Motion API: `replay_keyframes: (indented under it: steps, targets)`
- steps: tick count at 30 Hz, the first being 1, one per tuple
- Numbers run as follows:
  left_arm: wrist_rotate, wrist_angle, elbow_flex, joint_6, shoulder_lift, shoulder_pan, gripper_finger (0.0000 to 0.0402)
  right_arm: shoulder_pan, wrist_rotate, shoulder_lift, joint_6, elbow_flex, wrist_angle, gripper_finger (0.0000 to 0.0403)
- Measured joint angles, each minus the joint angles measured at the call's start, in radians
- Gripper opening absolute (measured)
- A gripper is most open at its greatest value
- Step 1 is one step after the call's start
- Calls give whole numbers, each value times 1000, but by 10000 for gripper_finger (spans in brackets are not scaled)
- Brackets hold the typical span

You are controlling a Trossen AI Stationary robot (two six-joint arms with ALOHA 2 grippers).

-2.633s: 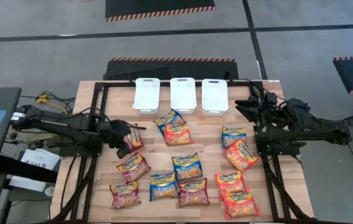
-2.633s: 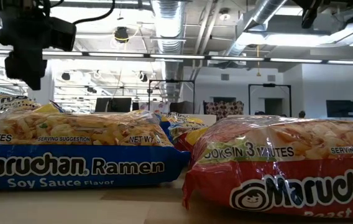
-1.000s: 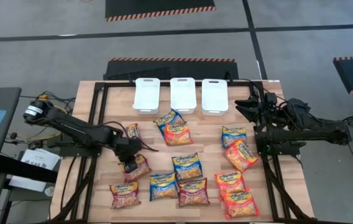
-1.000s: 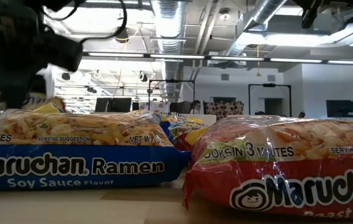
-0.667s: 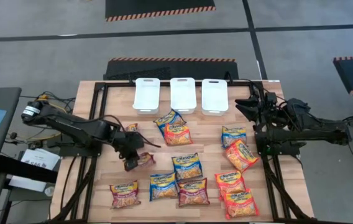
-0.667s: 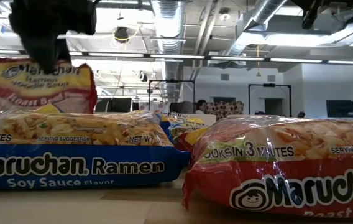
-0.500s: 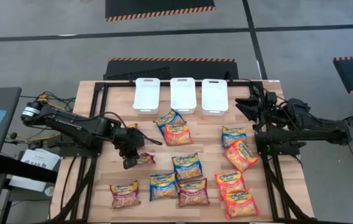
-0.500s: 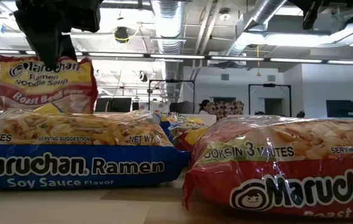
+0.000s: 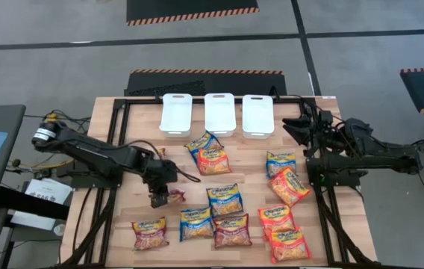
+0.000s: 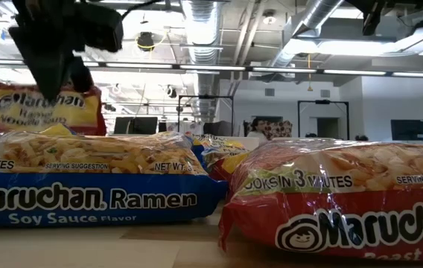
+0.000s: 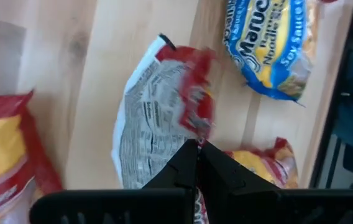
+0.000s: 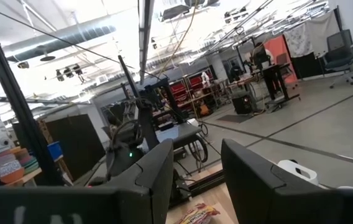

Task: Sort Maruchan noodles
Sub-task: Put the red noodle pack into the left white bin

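From above, we see our left gripper (image 9: 160,196) clenched on a maroon crinkly plastic ramen packet (image 9: 173,196), lifted over the wooden table (image 9: 253,161) left of centre; letting it go there, short of the three white rectangular bins (image 9: 175,113), seems next. The right gripper (image 9: 295,125) waits, fingers apart, beside the bins.

At table level, the packet (image 10: 36,109) hangs upright, its yellow label tilted.

In the left wrist view, the packet (image 11: 161,118) dangles, printed white back showing.

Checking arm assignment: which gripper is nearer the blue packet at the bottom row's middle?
Left. The left gripper hangs just beside the blue packet; the right gripper waits near the bins.
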Motion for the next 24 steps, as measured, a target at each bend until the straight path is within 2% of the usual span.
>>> replay_keyframes:
  steps: [3, 8, 13, 18, 24]
  targets:
    - [25, -3, 0, 21, 50, 0, 0, 0, 0, 0, 0, 0, -2, 162]
    - [137, 18, 0, 47, 90, 20, 0, 0, 0, 0, 0, 0, -3, 162]
    - [164, 9, 0, 42, 85, 25, 10, 0, 0, 0, 0, 0, -7, 162]
    - [214, 10, 0, 19, 84, 25, 46, 0, 0, 0, -1, 0, -35, 162]
    - [228, 10, 0, 6, 84, 25, 104, 0, 0, 0, -2, 0, -65, 162]
